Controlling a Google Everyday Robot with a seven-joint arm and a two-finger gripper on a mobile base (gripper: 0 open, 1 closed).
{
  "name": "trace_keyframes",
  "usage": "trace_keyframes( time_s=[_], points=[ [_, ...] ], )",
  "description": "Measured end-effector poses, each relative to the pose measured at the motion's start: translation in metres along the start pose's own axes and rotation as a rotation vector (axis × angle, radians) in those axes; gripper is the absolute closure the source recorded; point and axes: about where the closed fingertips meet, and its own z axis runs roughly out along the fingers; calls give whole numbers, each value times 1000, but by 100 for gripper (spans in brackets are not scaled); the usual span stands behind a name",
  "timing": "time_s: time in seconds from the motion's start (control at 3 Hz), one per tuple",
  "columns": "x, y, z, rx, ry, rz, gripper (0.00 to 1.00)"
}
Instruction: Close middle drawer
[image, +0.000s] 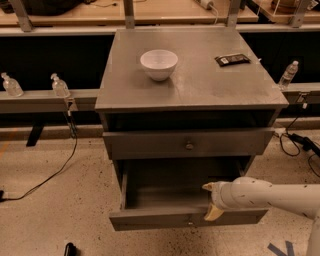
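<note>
The middle drawer (165, 200) of the grey cabinet (200, 85) is pulled far out, and its inside looks empty. Its flat front (150, 220) faces me at the bottom, with a small knob (189, 223) at centre. My gripper (210, 201) comes in from the right on a white arm (270, 195). It sits at the right part of the drawer's front edge. It is open: one fingertip (207, 187) is over the drawer's inside and the other (213, 215) is against the front panel.
The top drawer (150, 144) sits slightly out above. A white bowl (159, 64) and a black flat packet (232, 60) lie on the cabinet top. Small bottles (60, 86) stand on the rail at left and right. Cables (55, 170) run over the floor.
</note>
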Motion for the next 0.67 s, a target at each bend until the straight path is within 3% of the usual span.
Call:
trace_keyframes(
  time_s=[0.67],
  points=[
    [4,-12,-1,24,10,-1,88]
  ],
)
